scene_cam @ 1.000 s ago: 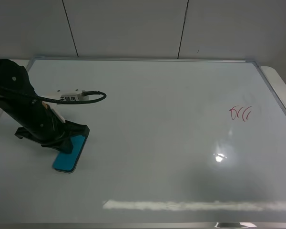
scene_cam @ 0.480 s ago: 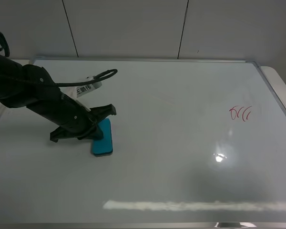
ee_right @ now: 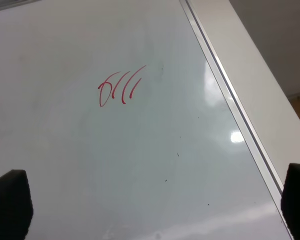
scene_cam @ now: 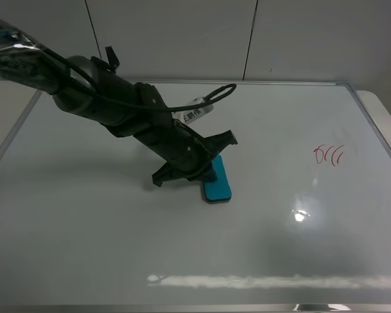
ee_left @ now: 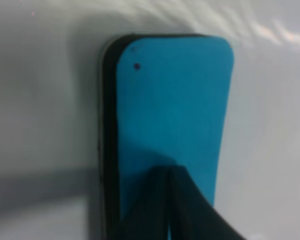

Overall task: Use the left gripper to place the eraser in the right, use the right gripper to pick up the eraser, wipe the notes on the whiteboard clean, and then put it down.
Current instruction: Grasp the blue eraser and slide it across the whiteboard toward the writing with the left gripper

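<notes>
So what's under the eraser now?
Only the whiteboard: the eraser lies on it, dark felt base down. The patch beneath is covered; the red notes show well off to its right.

Red notes (ee_right: 119, 89) mark the whiteboard (ee_right: 65, 150) at eleven o'clock from the right gripper (ee_right: 151, 202), whose fingers (ee_right: 7, 205) stand wide apart.

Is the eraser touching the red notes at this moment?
Apart. The exterior high view shows the eraser near the middle of the whiteboard, with a wide stretch of bare board between it and the notes to its right.
</notes>
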Controlling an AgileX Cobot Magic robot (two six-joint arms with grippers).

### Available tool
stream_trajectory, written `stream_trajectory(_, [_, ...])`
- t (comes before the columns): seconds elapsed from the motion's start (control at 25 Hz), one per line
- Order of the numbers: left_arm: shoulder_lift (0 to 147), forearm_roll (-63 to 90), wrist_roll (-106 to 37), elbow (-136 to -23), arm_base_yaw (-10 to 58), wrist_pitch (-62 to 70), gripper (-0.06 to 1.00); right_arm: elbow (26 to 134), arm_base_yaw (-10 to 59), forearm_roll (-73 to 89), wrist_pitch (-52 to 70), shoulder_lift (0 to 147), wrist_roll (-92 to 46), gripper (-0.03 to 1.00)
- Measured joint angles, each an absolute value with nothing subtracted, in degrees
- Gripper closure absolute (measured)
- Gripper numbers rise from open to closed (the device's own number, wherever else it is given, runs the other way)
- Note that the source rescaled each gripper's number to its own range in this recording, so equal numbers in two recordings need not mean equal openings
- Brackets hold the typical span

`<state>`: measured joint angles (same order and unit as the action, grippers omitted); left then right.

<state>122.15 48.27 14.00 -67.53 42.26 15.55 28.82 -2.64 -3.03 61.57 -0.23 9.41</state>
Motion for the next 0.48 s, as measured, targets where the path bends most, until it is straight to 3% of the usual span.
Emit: stream_trajectory(0.48, [140.5,59.7,10.8,-96.9,55.2,21.6,0.94,28.8,-2.6,-3.0,61.6,-0.2,9.4,-0.03])
